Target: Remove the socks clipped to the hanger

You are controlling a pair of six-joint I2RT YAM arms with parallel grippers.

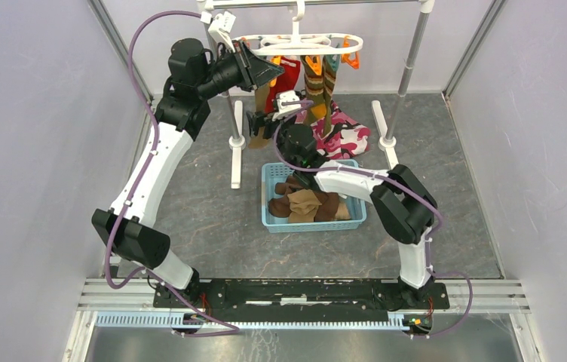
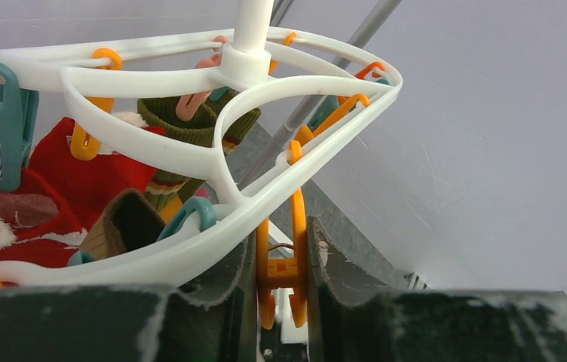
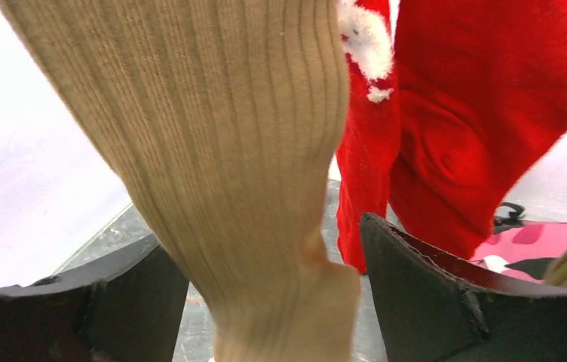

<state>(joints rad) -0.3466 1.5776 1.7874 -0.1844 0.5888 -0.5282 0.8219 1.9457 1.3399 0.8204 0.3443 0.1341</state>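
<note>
My left fingers clamp an orange clip on the white hanger's rim
My right fingers gape around the tan sock hanging under the white hanger

No writing, label, brand, number or sign can be read in any view. Nothing legible shows on the clip between the left fingers, nor on the sock between the right fingers.
</note>
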